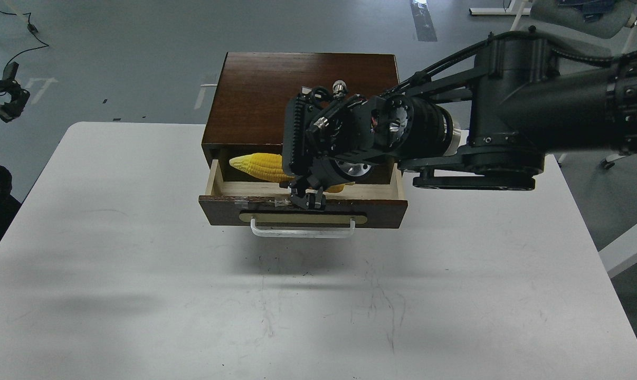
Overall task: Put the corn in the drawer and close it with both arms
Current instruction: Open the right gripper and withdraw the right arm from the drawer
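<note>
Dark wooden cabinet (302, 95) at the far middle of a white counter (139, 264). Top drawer (302, 211) pulled open toward the viewer, white bar handle in front. Yellow corn (257, 166) lying inside the drawer, left of centre. Right end effector (307, 198) over the drawer's front edge, partly hiding the corn; finger spread impossible to tell. Left end effector (9, 100) far left of the cabinet, off the counter, fingers apart.

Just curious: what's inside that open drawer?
A yellow corn lies in the drawer, its tapered end pointing left. The right claw hangs over it, hiding the cob's middle and part of the pale wood floor.
</note>
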Robot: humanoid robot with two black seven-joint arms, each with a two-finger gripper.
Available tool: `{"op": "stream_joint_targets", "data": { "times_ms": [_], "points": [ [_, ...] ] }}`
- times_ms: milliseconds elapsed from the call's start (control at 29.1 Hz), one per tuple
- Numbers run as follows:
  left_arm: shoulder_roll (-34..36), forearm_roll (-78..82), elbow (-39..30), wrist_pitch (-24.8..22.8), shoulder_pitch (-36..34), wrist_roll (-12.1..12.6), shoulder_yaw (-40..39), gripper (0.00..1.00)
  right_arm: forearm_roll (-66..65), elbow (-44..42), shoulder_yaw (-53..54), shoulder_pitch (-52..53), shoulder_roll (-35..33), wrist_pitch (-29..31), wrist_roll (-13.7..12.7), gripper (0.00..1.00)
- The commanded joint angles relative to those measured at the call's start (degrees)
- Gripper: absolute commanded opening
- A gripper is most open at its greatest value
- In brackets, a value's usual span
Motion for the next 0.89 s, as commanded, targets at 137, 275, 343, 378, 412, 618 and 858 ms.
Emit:
{"op": "stream_joint_targets", "data": {
  "times_ms": [137, 275, 343, 378, 412, 618, 858],
  "points": [
    [1.38, 0.01, -0.02, 0.0, 0.09, 0.17, 0.16, 0.98, 1.85, 1.31, 3.41, 0.45, -4.24, -0.19, -0.09, 0.77],
    [1.48, 0.53, -0.28, 0.0, -0.52, 0.96, 1.04, 0.98, 9.75, 0.87, 10.0, 0.54, -8.46, -0.01, -0.26, 0.91],
    [1.13, 0.8, -0.9, 0.0, -0.53, 0.96, 1.21, 0.98, 12.49, 0.26, 11.95, 0.98, -10.48, 0.25, -0.18, 0.95],
    [1.13, 1.06, -0.81, 0.0, -0.53, 1.05, 1.21, 0.98, 15.37, -0.18, 13.61, 1.24, -12.67, 0.25, -0.18, 0.96],
    [1.21, 1.15, -0.81, 0.0, -0.53, 1.05, 1.21, 0.98, 17.4, -0.53, 14.58, 1.25, -14.17, 0.25, -0.18, 0.96],
    [0.86, 1.41, -0.81, 0.0, -2.02, 0.78, 1.21, 0.98, 35.59, -2.47, 19.6, -0.69, -24.63, 0.25, -0.18, 0.98],
    [0.69, 1.59, -0.9, 0.0, -3.86, 1.05, 3.93, 0.98, 56.61, -2.47, 30.3, -13.22, -39.03, -0.62, -0.09, 0.99]
  ]
}}
